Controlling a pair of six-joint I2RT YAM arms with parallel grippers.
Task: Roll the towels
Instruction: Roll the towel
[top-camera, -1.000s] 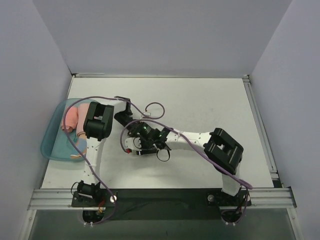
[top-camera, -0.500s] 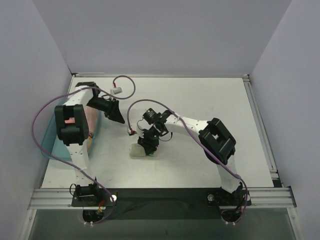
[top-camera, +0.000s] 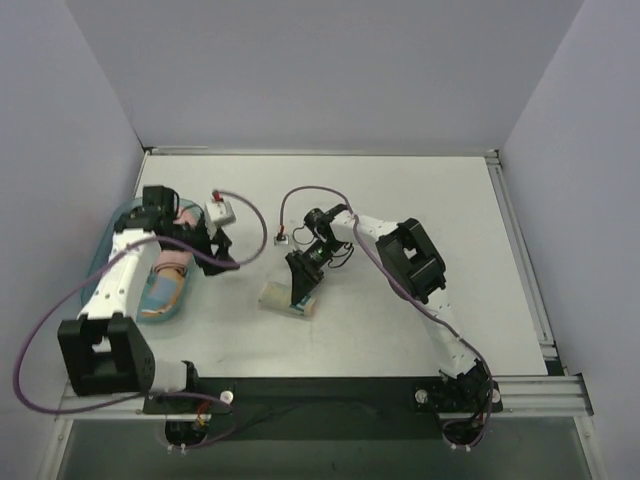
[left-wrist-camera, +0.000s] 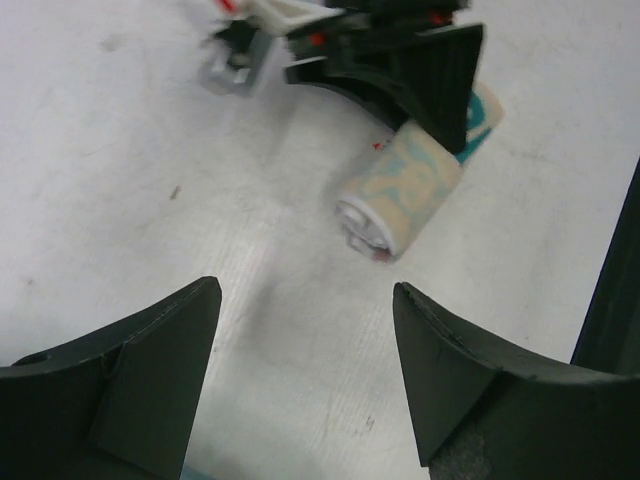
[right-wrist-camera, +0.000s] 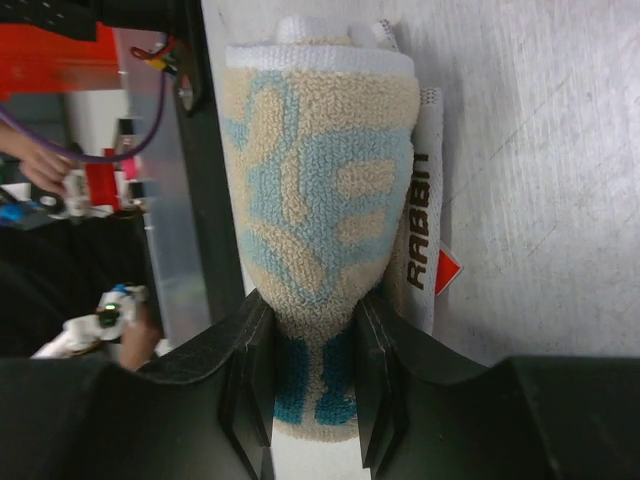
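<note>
A whitish towel with teal lettering lies rolled up (top-camera: 285, 299) on the table. My right gripper (top-camera: 303, 278) is shut on one end of the roll (right-wrist-camera: 318, 190), its jaws squeezing the cloth (right-wrist-camera: 315, 370). A "RABBIT" label (right-wrist-camera: 422, 222) shows beside the roll. My left gripper (top-camera: 218, 252) hovers by the tray's right edge, open and empty (left-wrist-camera: 305, 340), facing the roll (left-wrist-camera: 400, 195) with bare table between its fingers. A pink towel (top-camera: 186, 212) and a striped towel (top-camera: 162, 288) lie in the teal tray (top-camera: 118, 222).
The left arm's links stretch over the tray. Purple cables loop above the table between the two grippers. Grey walls close in the table on three sides, and a metal rail runs along the near edge.
My left arm has swung left over the tray and its jaws have opened wider. My right gripper has barely moved the rolled towel, still gripping it.
</note>
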